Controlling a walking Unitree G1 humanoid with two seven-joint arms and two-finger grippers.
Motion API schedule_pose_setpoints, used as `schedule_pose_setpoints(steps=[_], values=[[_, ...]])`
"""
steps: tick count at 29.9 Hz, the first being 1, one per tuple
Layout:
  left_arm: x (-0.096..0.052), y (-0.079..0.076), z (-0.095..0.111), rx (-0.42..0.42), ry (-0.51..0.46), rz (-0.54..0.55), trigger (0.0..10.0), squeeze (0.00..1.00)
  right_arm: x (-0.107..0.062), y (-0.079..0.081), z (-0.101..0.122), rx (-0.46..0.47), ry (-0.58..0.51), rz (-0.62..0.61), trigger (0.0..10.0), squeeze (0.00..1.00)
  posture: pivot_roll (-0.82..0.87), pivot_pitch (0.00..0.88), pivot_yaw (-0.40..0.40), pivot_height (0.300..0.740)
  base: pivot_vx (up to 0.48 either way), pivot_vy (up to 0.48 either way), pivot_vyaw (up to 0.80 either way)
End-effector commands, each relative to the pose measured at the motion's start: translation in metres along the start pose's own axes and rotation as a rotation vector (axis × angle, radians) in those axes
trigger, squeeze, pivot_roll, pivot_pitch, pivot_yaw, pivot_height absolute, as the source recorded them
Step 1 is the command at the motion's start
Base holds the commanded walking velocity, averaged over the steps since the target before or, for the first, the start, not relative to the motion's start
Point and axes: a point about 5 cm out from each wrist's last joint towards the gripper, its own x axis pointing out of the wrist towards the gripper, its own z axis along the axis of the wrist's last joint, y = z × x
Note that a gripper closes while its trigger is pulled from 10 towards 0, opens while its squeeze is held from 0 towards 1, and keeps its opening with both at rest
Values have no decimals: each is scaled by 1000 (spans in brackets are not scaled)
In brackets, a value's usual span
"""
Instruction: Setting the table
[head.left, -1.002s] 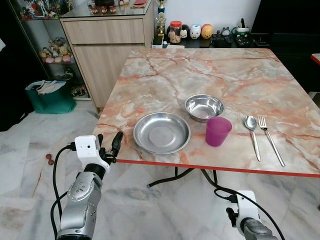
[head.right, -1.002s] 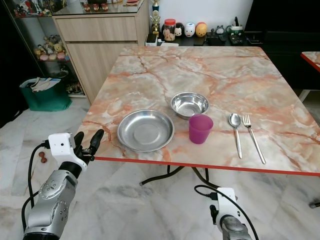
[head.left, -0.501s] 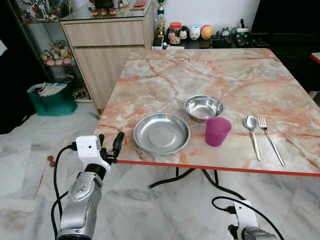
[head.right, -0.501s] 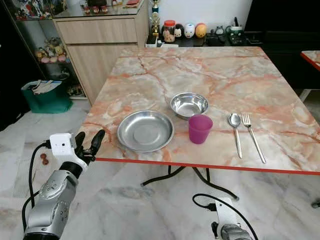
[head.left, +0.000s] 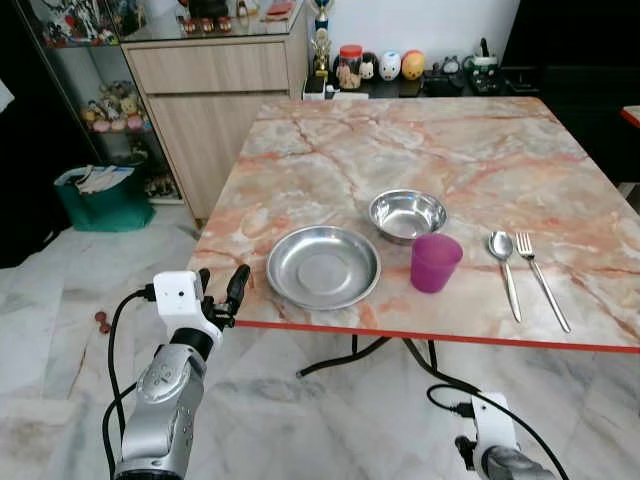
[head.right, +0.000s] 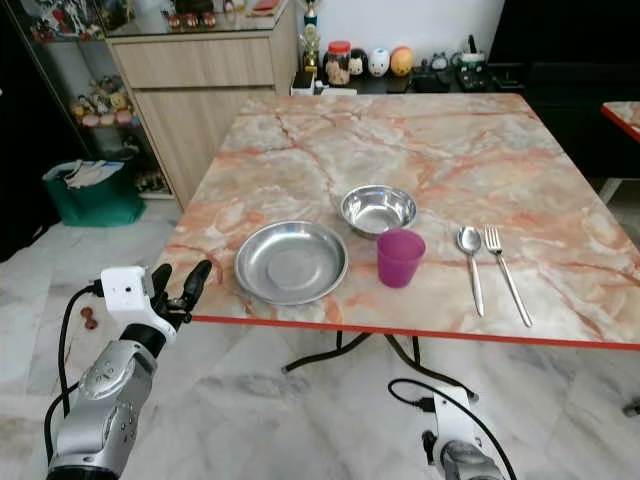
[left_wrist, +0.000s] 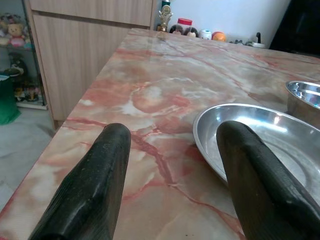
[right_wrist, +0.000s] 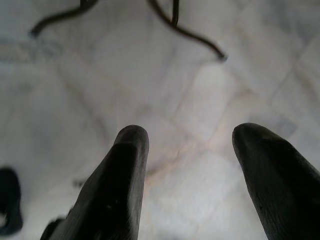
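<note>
Your left pincer is spread and empty, level with the bench near edge, steel plate just ahead to its right. Past it sit steel bowl, purple cup, spoon and fork. Right pincer hangs low over the floor, fingers apart.

Left claw raised forward, fingers spread, empty — right claw hangs low, fingers apart.

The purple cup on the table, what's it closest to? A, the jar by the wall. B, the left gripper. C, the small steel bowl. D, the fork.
C: the purple cup stands just in front of the small steel bowl, with the spoon and fork farther to its right.
</note>
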Motion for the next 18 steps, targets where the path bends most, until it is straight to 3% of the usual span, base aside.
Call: schedule_pose_setpoints(steps=[1,8,14,18], values=[[-2,4,-1,28,3,11,10000,0,0,-2,4,11,-39,-24,10000,0,-19,0,30,740,0,0,0],[-3,5,-3,34,3,12,10000,0,-1,-2,6,73,-83,-35,10000,0,-28,0,31,740,0,0,0],[-9,11,-4,49,2,34,10000,0,-1,-1,6,69,-85,-25,10000,0,-17,0,29,740,0,0,0],[-20,26,0,68,-34,131,10000,0,-1,-1,6,74,-89,-23,10000,0,-21,0,29,740,0,0,0]])
